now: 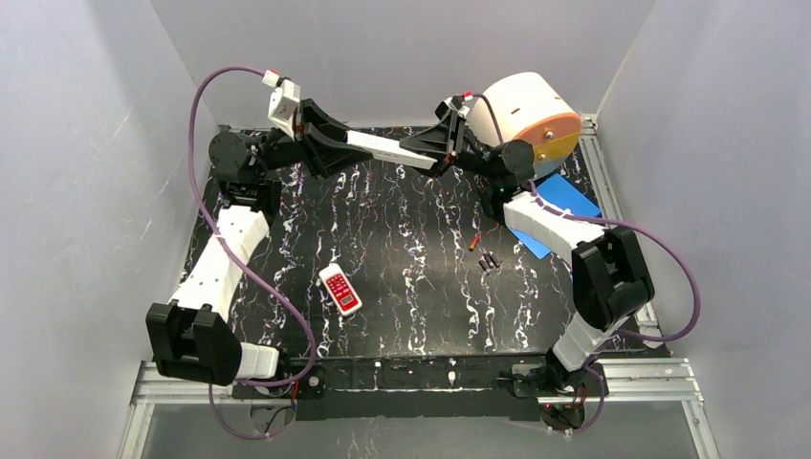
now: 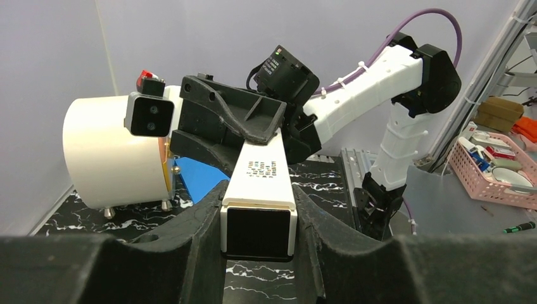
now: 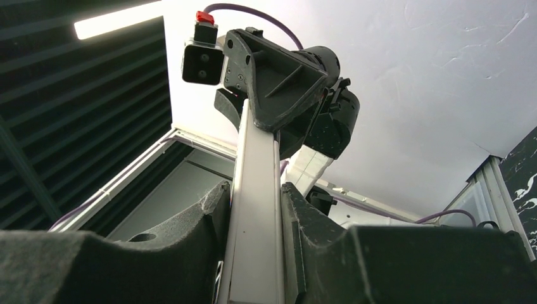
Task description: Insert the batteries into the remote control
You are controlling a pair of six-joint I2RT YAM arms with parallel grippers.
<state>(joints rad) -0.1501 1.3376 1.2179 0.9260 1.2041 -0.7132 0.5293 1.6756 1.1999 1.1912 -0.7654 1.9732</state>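
The long white remote control point(image 1: 387, 149) hangs in the air at the back of the table, held at both ends. My left gripper point(image 1: 330, 143) is shut on its left end; the left wrist view shows the bar point(image 2: 261, 183) between the fingers point(image 2: 202, 247), its dark end face toward the camera. My right gripper point(image 1: 435, 148) is shut on its right end, the bar point(image 3: 256, 215) clamped between the fingers point(image 3: 304, 234). The batteries point(image 1: 488, 259), black with one red-orange point(image 1: 475, 243), lie on the table right of centre.
A shorter white remote with a red button face point(image 1: 339, 289) lies left of centre. A large white cylinder with an orange face point(image 1: 531, 120) stands at the back right behind a blue sheet point(image 1: 564, 201). Grey walls enclose the black marbled table point(image 1: 411, 316).
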